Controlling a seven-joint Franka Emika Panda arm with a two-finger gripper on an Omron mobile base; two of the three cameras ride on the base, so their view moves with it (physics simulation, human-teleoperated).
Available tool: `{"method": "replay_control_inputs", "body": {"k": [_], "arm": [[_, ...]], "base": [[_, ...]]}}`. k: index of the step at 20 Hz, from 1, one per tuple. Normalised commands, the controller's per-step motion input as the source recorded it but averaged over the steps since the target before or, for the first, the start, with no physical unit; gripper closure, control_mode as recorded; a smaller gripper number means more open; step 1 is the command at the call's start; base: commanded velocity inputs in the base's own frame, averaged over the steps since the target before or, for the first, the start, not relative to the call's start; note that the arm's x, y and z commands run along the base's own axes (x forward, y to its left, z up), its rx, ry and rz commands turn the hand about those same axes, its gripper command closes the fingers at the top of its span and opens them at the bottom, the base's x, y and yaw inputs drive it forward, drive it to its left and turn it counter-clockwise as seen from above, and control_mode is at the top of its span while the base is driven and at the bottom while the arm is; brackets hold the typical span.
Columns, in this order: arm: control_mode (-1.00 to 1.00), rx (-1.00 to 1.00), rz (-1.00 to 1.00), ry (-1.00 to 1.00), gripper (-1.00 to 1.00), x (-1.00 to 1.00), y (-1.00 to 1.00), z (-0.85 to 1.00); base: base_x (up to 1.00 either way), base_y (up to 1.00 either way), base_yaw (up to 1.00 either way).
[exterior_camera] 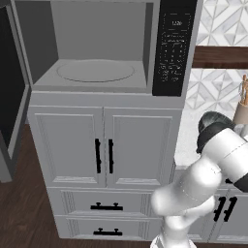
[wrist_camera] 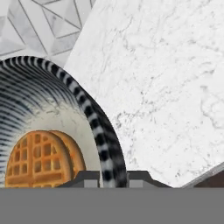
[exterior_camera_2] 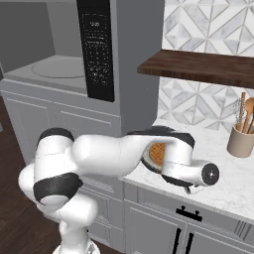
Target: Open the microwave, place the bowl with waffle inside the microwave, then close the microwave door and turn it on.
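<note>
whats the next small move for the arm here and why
Probably carry the lifted bowl toward the microwave. In the hand view the gripper has its fingertips on either side of the bowl's striped rim, apparently closed on it, with the waffle lying inside. The microwave already stands open with a bare turntable, so carrying comes next.

fingers (wrist_camera: 88, 177) tight across bowl (wrist_camera: 52, 100) rim

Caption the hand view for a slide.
Gripper closed on the rim of the bowl holding the waffle, above the marble counter.
</note>
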Motion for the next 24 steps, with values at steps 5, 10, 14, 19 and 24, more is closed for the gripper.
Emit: {"method": "replay_control_inputs", "body": {"k": [5, 10, 14, 19, 24], "arm": [[-1.0, 0.02, -0.09, 0.0, 1.0, -1.0, 0.33, 0.27], [-1.0, -0.01, -0.1, -0.07, 1.0, -0.99, 0.64, 0.17], [-1.0, -0.09, -0.12, 0.02, 1.0, -0.79, 0.77, 0.43], [-1.0, -0.18, -0.15, 0.15, 1.0, -0.63, 0.95, 0.5], [-1.0, -0.14, -0.06, 0.18, 1.0, -0.65, 0.73, 0.59]], "base": [[0.0, 0.0, 0.0], [0.0, 0.0, 0.0], [0.0, 0.0, 0.0], [0.0, 0.0, 0.0], [0.0, 0.0, 0.0]]}}
